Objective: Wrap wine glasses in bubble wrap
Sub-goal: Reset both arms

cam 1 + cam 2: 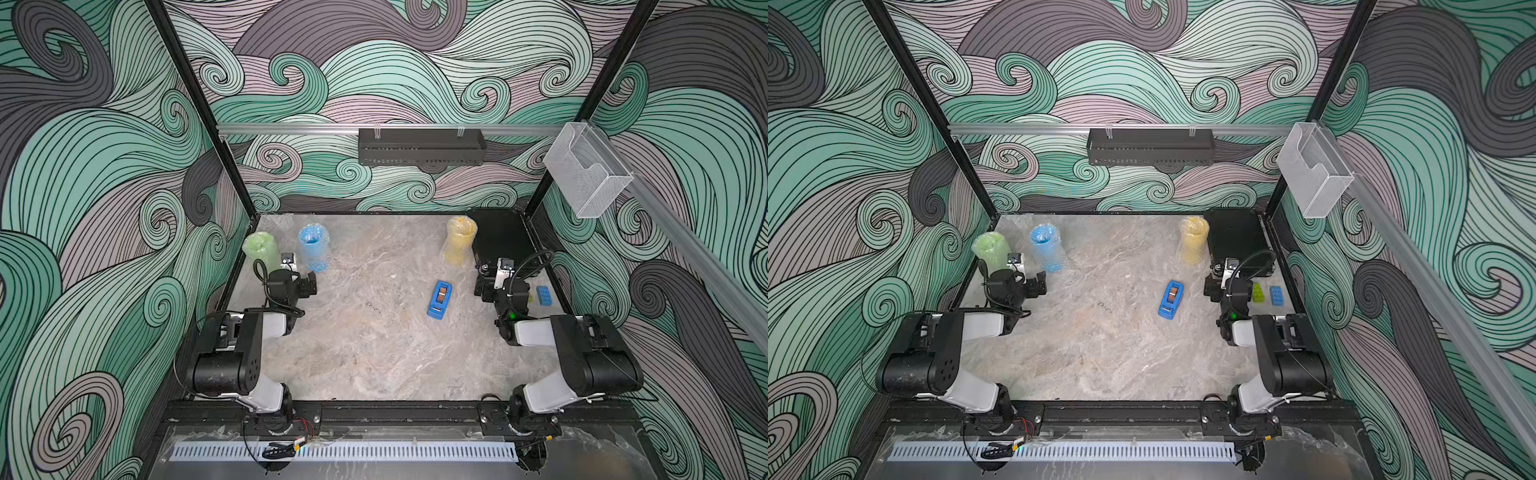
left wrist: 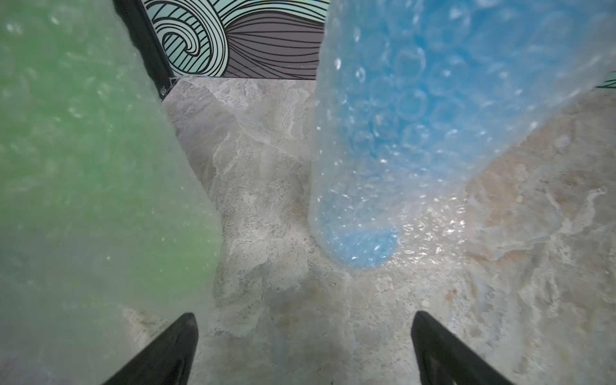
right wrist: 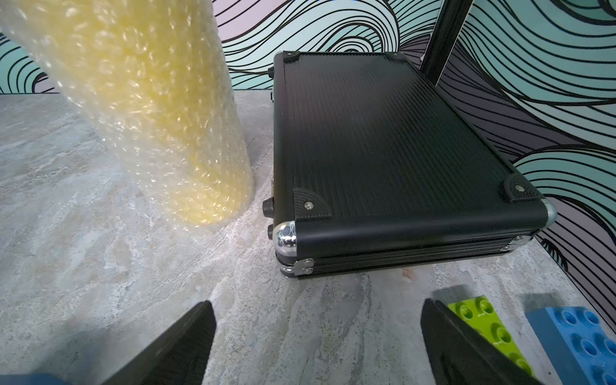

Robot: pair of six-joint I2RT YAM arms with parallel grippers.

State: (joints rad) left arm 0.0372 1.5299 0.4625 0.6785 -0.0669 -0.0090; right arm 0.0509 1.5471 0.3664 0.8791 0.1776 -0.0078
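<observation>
All three glasses look wrapped: green goblet (image 1: 261, 249) and blue goblet (image 1: 313, 247) stand upright, near each other but apart, at the far left of the table (image 1: 374, 353). The yellow goblet (image 1: 459, 245) stands far right, just beside the black case (image 3: 383, 150). Each sits in its own bubble wrap (image 2: 383, 133) sleeve. Judged: wrapping step done, task at or near its end; the blue goblet's wrap flares loose at the foot, so any next move would be tucking or taping it, with the tape dispenser (image 1: 439, 300) lying mid-table. Left gripper (image 2: 305, 316) is spread wide and empty, aimed at the gap between green and blue. Right gripper (image 3: 316, 303) is also wide, holding nothing, touching nothing.
</observation>
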